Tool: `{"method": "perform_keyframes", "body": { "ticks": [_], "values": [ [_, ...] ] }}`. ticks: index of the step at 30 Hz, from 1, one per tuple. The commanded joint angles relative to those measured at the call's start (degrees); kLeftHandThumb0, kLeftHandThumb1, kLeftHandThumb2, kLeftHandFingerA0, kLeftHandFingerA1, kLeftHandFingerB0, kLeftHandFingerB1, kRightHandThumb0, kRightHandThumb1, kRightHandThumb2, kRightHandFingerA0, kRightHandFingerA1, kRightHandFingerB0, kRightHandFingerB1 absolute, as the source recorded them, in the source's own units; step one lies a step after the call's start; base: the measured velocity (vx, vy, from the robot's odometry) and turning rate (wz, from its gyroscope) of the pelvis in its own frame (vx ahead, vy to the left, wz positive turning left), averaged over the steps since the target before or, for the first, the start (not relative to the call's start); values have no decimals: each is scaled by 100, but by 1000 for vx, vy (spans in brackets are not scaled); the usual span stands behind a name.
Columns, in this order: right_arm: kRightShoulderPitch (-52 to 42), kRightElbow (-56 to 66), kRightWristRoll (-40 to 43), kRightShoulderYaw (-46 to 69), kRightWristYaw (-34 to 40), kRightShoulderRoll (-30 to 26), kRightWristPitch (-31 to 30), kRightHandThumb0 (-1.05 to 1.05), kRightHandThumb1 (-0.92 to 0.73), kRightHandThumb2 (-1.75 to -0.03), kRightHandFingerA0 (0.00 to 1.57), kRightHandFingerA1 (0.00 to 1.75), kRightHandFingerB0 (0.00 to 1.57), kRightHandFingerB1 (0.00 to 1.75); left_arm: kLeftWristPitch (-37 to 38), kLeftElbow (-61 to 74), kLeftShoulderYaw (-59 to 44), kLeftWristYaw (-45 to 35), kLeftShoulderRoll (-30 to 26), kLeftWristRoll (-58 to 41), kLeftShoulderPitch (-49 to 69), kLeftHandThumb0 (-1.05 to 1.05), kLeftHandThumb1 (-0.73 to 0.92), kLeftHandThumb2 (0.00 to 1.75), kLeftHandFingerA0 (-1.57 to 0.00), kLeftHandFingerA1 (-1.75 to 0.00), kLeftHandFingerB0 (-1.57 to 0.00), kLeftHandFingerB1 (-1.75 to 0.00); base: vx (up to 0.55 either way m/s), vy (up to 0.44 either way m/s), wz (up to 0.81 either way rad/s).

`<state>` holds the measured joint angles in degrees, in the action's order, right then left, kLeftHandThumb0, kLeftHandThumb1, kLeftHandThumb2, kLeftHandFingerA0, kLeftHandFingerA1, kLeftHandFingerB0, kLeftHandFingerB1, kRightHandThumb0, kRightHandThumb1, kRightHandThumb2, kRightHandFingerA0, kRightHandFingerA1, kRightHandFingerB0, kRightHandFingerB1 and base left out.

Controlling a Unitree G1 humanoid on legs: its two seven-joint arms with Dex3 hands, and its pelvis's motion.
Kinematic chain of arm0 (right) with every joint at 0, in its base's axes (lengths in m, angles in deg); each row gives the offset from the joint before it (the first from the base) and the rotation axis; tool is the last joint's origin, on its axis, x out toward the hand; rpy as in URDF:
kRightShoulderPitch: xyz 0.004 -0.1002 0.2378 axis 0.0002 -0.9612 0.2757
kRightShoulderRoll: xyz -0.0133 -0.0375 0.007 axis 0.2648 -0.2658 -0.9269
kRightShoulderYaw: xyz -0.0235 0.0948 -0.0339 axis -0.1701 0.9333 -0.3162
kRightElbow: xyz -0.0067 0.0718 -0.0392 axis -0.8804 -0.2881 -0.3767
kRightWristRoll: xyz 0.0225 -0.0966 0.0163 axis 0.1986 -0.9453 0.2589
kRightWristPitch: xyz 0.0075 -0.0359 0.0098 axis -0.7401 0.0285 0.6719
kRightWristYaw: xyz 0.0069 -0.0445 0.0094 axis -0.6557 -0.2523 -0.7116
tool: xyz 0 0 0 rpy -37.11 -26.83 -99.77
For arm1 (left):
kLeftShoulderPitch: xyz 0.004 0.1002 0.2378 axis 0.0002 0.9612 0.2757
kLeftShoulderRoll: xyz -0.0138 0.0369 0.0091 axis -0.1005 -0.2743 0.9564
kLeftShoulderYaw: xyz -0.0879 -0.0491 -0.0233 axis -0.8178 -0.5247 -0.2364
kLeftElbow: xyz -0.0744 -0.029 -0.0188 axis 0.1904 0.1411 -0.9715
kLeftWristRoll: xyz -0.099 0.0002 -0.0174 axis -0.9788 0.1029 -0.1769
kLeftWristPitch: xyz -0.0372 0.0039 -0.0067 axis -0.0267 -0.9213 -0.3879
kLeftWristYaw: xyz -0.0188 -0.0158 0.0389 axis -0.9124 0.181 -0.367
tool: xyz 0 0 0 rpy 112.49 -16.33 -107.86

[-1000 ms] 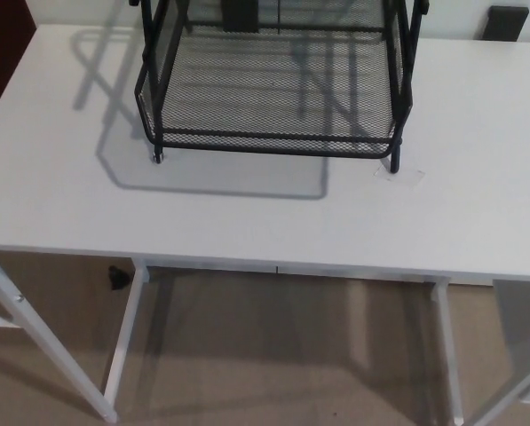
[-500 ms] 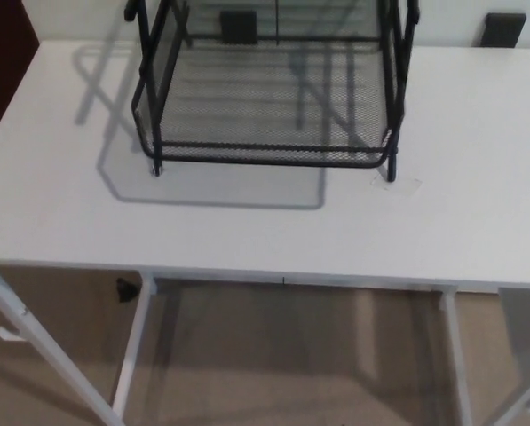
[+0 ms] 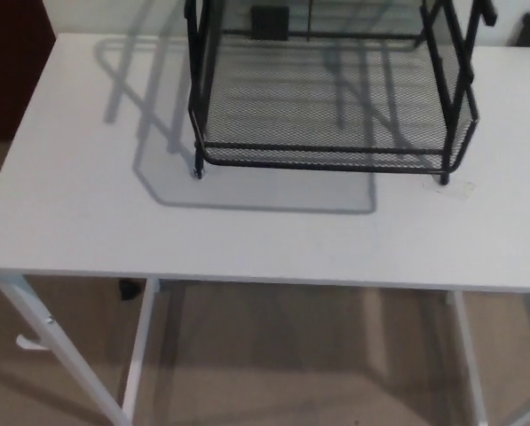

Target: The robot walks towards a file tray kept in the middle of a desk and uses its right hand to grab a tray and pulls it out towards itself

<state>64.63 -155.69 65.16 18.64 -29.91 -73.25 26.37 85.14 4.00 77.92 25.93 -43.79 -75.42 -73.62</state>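
1. A white worktop (image 3: 114, 222) fills most of the head view.
2. A black file tray (image 3: 331, 98) made of wire mesh stands on the worktop, toward the far side and a little to the right of the middle of the picture.
3. The top of the file tray is cut off by the upper edge of the picture, so only its lowest tray (image 3: 327, 155) and the black bars at its sides can be seen.
4. The lowest tray sits inside the frame, with its front rim facing the near edge of the worktop.
5. The file tray stands on small black feet, one at the front left corner (image 3: 197, 173) and one at the front right.
6. A grey shadow (image 3: 247, 191) of the file tray lies on the worktop to its left and in front of it.
7. Under the worktop you can see white legs (image 3: 140, 342) and a tan floor (image 3: 291, 355).
8. A small dark thing (image 3: 130, 289) lies on the floor just under the worktop's front edge; it is too small to tell what it is.
9. Neither robot hand shows in the picture, so nothing is holding the tray.
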Motion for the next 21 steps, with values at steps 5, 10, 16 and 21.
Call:
{"method": "perform_keyframes", "body": {
  "ticks": [5, 10, 16, 21],
  "values": [
    [81, 62, -12, -43, 57, -116, -74, -35, -61, -57, 69, 48, 57, 42, -65, -9, -23, 8, -11, 21, -13, -35, 30, 88, -63, -86, -33, -67, 30, -15, 2],
    [180, 15, -58, -95, 129, -118, -90, -36, -60, -57, 71, 48, 58, 42, -88, 17, -37, 33, -27, 38, -29, -33, 37, 75, -59, -87, -32, -66, 36, -72, -2],
    [172, 19, -37, -111, 129, -114, -114, -41, -50, -78, 66, 60, 53, 54, -76, 33, -25, 110, -26, 96, 8, -33, 36, 75, -60, -89, -33, -69, 0, 0, 0],
    [-159, -76, -92, -185, 39, -154, 87, -44, -50, -80, 66, 61, 51, 54, -1, 76, 37, 141, -23, 174, 380, -35, 37, 73, -61, -85, -33, -66, 0, 0, 0]
  ]
}}
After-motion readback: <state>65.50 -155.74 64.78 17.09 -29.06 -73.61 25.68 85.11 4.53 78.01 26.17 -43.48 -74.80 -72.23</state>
